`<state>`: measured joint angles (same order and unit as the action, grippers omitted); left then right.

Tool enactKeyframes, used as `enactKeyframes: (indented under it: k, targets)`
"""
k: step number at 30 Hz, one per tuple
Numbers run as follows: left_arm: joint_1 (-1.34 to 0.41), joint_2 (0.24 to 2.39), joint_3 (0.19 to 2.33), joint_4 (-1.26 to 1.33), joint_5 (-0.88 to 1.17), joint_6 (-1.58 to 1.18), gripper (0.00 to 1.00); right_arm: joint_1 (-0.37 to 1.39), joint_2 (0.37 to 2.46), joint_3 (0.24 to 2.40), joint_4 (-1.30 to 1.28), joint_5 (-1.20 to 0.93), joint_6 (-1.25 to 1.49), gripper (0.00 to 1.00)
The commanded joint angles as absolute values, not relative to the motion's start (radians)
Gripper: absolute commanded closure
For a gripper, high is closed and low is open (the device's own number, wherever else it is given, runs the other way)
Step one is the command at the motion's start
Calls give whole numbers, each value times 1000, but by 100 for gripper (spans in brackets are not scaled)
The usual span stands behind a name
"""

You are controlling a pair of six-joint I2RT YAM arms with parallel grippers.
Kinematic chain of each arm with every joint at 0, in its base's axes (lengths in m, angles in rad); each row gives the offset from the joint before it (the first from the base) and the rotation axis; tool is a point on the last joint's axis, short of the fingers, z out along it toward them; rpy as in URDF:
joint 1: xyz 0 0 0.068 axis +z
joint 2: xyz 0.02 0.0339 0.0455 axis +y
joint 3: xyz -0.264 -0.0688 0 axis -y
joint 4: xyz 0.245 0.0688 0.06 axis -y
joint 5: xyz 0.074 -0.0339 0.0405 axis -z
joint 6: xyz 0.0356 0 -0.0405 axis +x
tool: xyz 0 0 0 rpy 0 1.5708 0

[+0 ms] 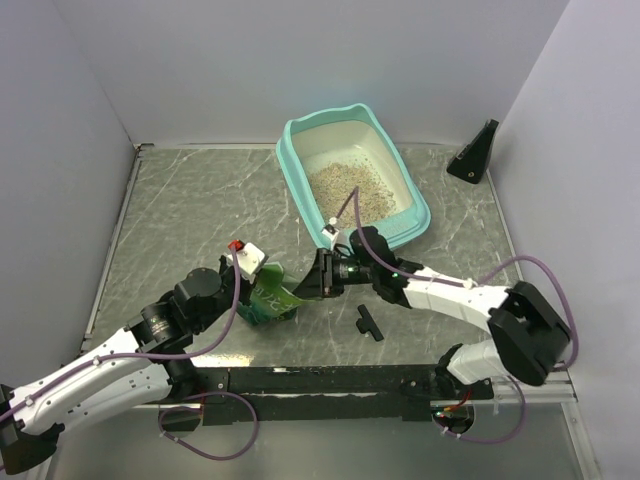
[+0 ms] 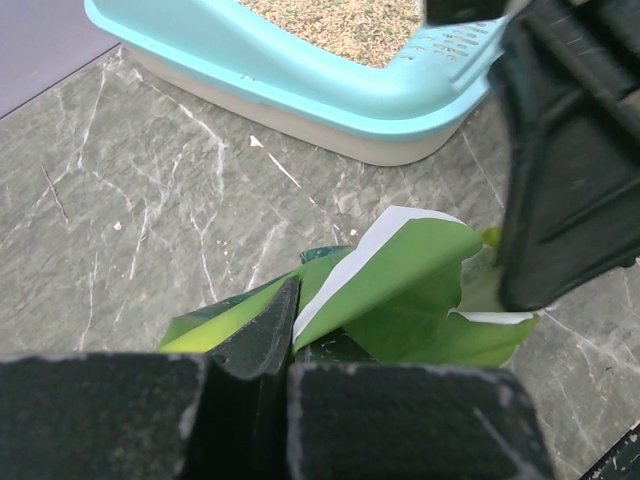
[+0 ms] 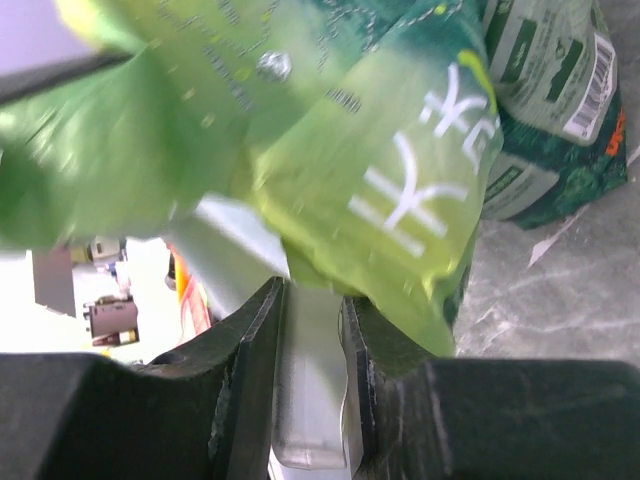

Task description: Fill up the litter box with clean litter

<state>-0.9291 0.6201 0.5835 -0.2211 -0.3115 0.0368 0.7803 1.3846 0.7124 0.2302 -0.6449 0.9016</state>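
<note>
The litter box (image 1: 291, 165), with a teal rim and a cream pan, stands at the back centre with clean litter (image 1: 350, 188) spread on its floor. Between the arms a crumpled green bag (image 1: 268, 298) is held by both grippers. My left gripper (image 1: 262, 288) is shut on its upper left edge. My right gripper (image 1: 306, 284) is shut on a silvery flap at the bag's other side. The left wrist view has the litter box (image 2: 300, 85), some litter (image 2: 345, 25), the bag (image 2: 400, 280) and my left gripper (image 2: 285, 330). The right wrist view shows the bag (image 3: 330, 130) in my right gripper (image 3: 312, 330).
A small black T-shaped piece (image 1: 368, 322) lies on the table just in front of the right arm. A black wedge-shaped stand (image 1: 476, 153) sits at the back right corner. Grey walls close in the table on three sides.
</note>
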Motion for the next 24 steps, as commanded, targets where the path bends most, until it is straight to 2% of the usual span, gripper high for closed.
enactKeyframes:
  k: [1,24]
  targets:
    - [-930,627,597,-173,-336,18,99,773,1255,644,238,-641,933,100]
    - [-930,638,584,-164,-360,28,99,732,767,439,192,-528,1088,100]
